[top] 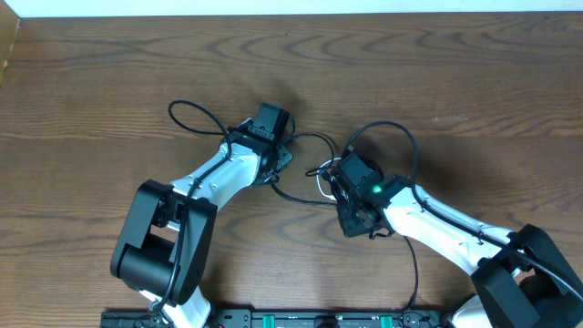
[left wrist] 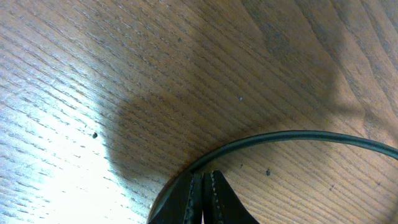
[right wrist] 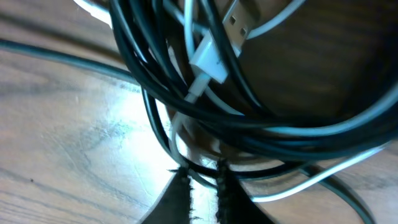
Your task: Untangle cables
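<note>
The cables (top: 323, 173) lie tangled on the wooden table (top: 109, 82) between my two grippers. In the right wrist view, black cords (right wrist: 249, 118) loop over a white cable (right wrist: 208, 59) with its plug, and a silver plug (right wrist: 236, 22) shows above. My right gripper (right wrist: 200, 169) is shut on one black strand that crosses between its tips; it sits at the tangle (top: 335, 178). A single black cable (left wrist: 292, 137) curves from the right past the tips of my left gripper (left wrist: 203, 174), which is shut. From overhead, my left gripper (top: 273, 137) covers that spot.
Thicker black arm cables arch beside each wrist, one on the left (top: 196, 114) and one on the right (top: 401, 132). The arms' base rail (top: 273, 319) runs along the front edge. A pale wall (top: 291, 7) borders the table's far edge.
</note>
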You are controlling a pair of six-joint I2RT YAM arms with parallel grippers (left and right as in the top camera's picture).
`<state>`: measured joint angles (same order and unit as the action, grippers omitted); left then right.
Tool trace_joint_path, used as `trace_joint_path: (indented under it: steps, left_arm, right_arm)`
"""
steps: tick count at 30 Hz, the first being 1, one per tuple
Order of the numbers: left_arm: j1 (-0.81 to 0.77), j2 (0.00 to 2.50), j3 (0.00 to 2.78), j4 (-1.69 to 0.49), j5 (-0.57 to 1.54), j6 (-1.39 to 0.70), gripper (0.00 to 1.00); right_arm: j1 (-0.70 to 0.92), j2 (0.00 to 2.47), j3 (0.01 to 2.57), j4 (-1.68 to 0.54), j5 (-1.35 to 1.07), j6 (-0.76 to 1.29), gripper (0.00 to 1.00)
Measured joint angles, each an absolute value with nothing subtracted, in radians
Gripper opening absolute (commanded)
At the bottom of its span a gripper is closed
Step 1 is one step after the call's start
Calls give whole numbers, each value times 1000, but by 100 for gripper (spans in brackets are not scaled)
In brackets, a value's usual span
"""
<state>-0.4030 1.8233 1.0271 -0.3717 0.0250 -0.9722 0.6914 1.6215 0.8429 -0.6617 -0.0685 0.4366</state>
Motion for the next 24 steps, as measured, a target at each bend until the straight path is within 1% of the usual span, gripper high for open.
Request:
trace_joint_path:
  steps: [2, 3, 4, 5, 6, 7, 10, 12, 13, 19, 23, 24]
  left_arm:
    - [-403, 1823, 1027, -373, 25, -973, 9]
    - [-403, 1823, 1027, -373, 25, -973, 9]
    - [-403, 1823, 1027, -373, 25, -972, 9]
    - [-403, 1823, 1027, -374, 25, -972, 8]
    - [-403, 1823, 1027, -374, 25, -972, 9]
    - [-403, 1823, 1027, -375, 25, -972, 9]
    - [-403, 1823, 1027, -376, 26, -972, 9]
    - [-403, 1823, 1027, -376, 26, -972, 8]
    - [-403, 1823, 1027, -377, 26, -973, 9]
    - [-403, 1821, 1027, -386, 25, -972, 9]
    - [-403, 1821, 1027, -387, 25, -972, 9]
    - [-403, 1821, 1027, -387, 25, -973, 9]
  right_arm:
    - [691, 1621, 832, -662, -119, 396, 1]
    - [691, 1621, 829, -662, -151, 376, 6]
    - [691, 1621, 829, -662, -165, 366, 14]
    - [691, 1621, 829, -661, -179, 354, 15]
    - [691, 1621, 829, -662, -186, 348, 19]
    - [691, 1621, 829, -662, -191, 340, 19]
    - [691, 1621, 826, -637, -202, 327, 28]
    - [691, 1621, 825, -589, -220, 326, 31]
    - [691, 1621, 825, -571, -230, 325, 30]
    - [691, 1621, 825, -554, -236, 367, 17]
    - [691, 1621, 825, -535, -235, 434, 2]
    - [691, 1621, 825, -524, -235, 449, 1]
